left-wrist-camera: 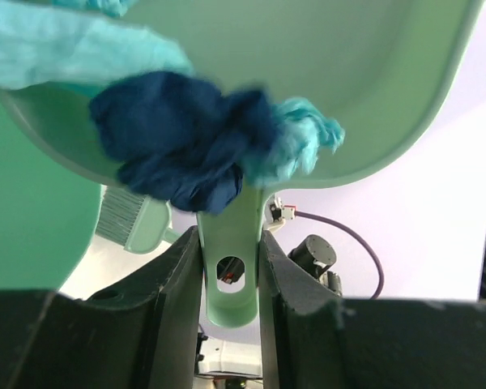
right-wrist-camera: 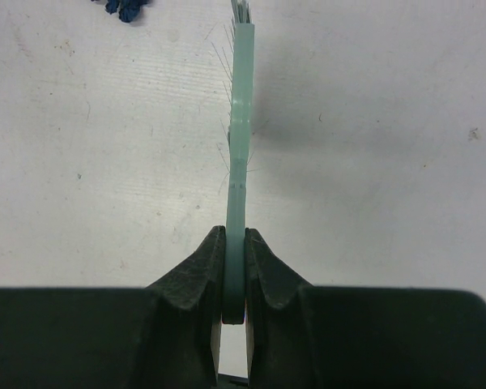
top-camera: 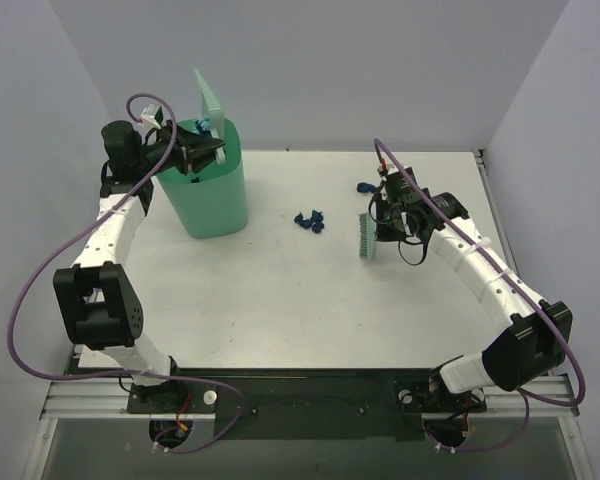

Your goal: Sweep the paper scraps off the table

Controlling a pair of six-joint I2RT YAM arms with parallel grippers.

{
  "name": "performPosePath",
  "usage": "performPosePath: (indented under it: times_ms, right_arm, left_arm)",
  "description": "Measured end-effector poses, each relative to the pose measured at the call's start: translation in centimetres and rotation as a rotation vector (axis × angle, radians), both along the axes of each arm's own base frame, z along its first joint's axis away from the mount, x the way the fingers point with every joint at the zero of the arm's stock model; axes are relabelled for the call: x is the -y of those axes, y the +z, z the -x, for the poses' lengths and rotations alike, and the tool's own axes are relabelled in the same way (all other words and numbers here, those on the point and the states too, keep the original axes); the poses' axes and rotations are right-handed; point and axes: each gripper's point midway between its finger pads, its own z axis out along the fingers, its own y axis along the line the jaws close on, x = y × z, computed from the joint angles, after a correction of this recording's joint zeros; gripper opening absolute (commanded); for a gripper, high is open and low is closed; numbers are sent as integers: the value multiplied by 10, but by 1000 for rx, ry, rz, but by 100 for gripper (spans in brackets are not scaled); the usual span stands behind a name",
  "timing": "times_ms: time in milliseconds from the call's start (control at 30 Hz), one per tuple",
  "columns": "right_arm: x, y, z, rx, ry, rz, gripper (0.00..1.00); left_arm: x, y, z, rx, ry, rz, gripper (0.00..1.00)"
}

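My left gripper (top-camera: 192, 152) is shut on the handle of the mint-green dustpan (top-camera: 212, 100), held tilted over the tall mint-green bin (top-camera: 208, 190). In the left wrist view, navy and turquoise paper scraps (left-wrist-camera: 186, 138) lie in the dustpan (left-wrist-camera: 373, 81), its handle between the fingers of my left gripper (left-wrist-camera: 231, 267). My right gripper (top-camera: 388, 222) is shut on the mint-green brush (top-camera: 367, 237), which is held above the table (top-camera: 280, 300). The right wrist view shows the brush (right-wrist-camera: 240, 146) edge-on in my right gripper (right-wrist-camera: 236, 251). Navy scraps (top-camera: 309, 221) lie mid-table, and one more scrap (top-camera: 364, 187) lies by the right wrist.
The bin stands at the table's back left. The table's metal right edge (top-camera: 492, 215) runs close behind the right arm. Grey walls close in the back and both sides. A few navy scraps (right-wrist-camera: 123, 8) show at the top of the right wrist view.
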Motion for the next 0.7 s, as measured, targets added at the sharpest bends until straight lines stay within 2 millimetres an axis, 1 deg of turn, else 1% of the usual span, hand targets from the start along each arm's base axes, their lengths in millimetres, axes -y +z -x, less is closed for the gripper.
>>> performPosePath:
  times_ms: [100,233,467,633,700]
  right_arm:
    - [-2,4,-1,11,6,5,0]
    - [-3,6,-1,16,8,10,0]
    - [-4,11,-2,27,12,20,0]
    - [-4,16,-4,37,16,25,0]
    - [-3,20,-6,45,12,34,0]
  left_arm:
    - [-8,1,-2,-11,16,59,0]
    - [-14,7,-3,-18,26,126,0]
    - [-17,10,-2,-46,30,204,0]
    - [-18,16,0,-33,25,229,0]
    - [-17,11,0,-35,27,205,0]
